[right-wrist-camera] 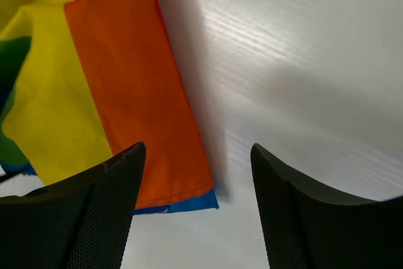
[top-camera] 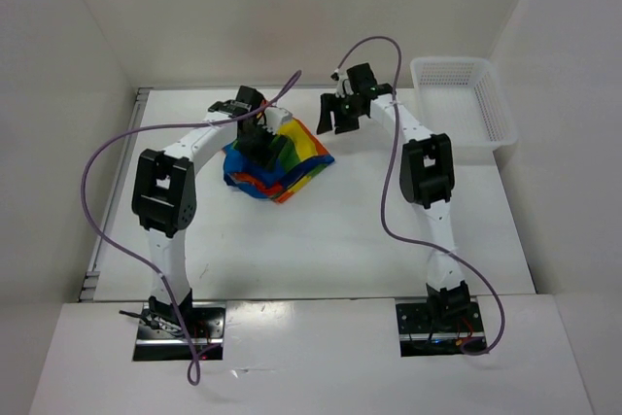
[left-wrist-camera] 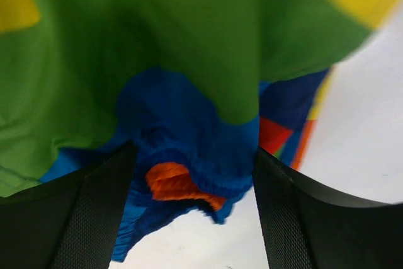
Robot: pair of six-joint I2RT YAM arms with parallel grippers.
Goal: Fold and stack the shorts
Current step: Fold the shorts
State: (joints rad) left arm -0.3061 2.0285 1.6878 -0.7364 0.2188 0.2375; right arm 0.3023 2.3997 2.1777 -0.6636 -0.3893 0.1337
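Observation:
The rainbow-striped shorts (top-camera: 282, 167) lie crumpled in a heap on the white table, left of centre. My left gripper (top-camera: 259, 139) is right over the heap's upper left part. In the left wrist view its jaws stand wide apart, with the blue waistband and green cloth of the shorts (left-wrist-camera: 189, 61) between them; the left gripper (left-wrist-camera: 192, 218) is not closed on the cloth. My right gripper (top-camera: 342, 116) hovers open and empty just right of the heap. In the right wrist view the right gripper (right-wrist-camera: 195, 212) is beside the shorts' orange, blue-edged corner (right-wrist-camera: 132, 92).
A white mesh plastic basket (top-camera: 452, 62) stands at the back right of the table. White walls enclose the table on the left, back and right. Purple cables loop from both arms.

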